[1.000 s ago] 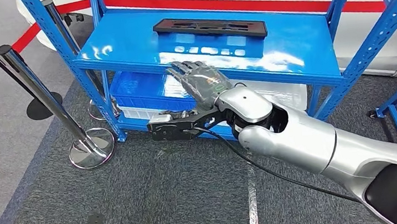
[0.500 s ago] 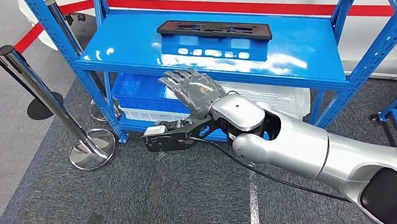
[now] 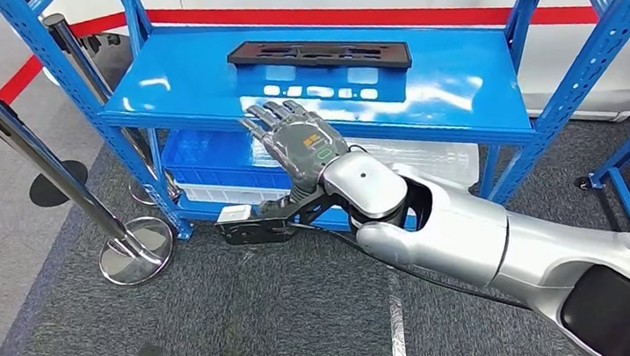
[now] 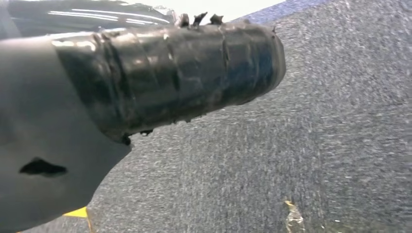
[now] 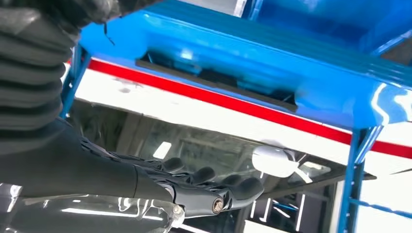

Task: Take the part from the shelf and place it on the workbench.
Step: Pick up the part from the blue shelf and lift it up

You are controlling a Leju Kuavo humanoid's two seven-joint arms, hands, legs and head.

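One part [image 3: 319, 55] on the top deck of the shelf [image 3: 478, 81]: flat, long, matte black plastic plate with slotted cutouts, lying toward the back edge, untouched. Shelf is glossy blue painted steel with perforated uprights; the deck mirrors the part's cutouts as pale patches.

Right hand [image 3: 297, 144] hovers at the shelf's front lip, palm down, dark fingers [image 3: 272, 112] stretched flat and slightly apart, holding nothing, well short of the part. Forearm is smooth silver shell with a black cable running along it. Right wrist view shows the part [image 5: 214, 80] from its edge and the hand [image 5: 194, 187] with fingers extended.

Left hand: can't tell its state. Left wrist view gives a dark ribbed cover [image 4: 180, 73] over speckled carpet.

Lower tier holds a blue ribbed plastic bin [image 3: 221, 157]. Floor is grey short-pile carpet [image 3: 221, 329]. Chrome stanchion [image 3: 74, 190] with a round base stands left of the shelf. White car body sits behind, with a red barrier belt in front of it.
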